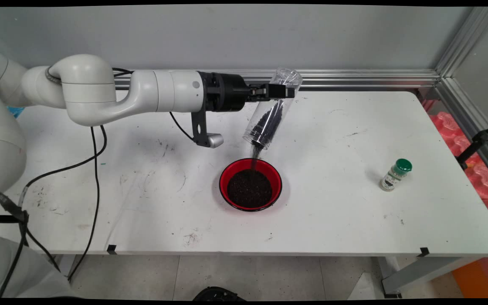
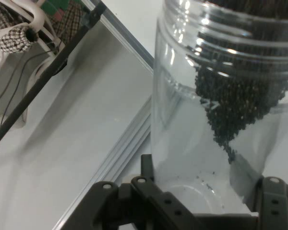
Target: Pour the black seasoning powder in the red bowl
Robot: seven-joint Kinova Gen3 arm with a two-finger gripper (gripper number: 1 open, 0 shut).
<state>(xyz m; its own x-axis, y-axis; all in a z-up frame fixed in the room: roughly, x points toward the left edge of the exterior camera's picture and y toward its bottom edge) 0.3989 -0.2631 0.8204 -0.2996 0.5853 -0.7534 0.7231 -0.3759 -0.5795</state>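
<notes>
My gripper [image 1: 284,91] is shut on a clear plastic jar [image 1: 271,110], held high above the table and tipped mouth-down to the lower left. Small black grains lie in the jar's lower part and fall in a thin stream from its mouth into a red bowl [image 1: 274,176] directly below, which holds a dark heap of the same grains. In the hand view the clear plastic jar [image 2: 221,110] fills the right side, with grains piled toward its mouth at the top. A black finger [image 2: 271,201] stands on its right side and the other on its left.
A small spice bottle [image 1: 394,175] with a green cap stands on the white table [image 1: 142,203] at the right. An aluminium rail [image 1: 354,78] runs along the table's far edge. Black cables [image 1: 95,169] hang from the arm over the table's left side.
</notes>
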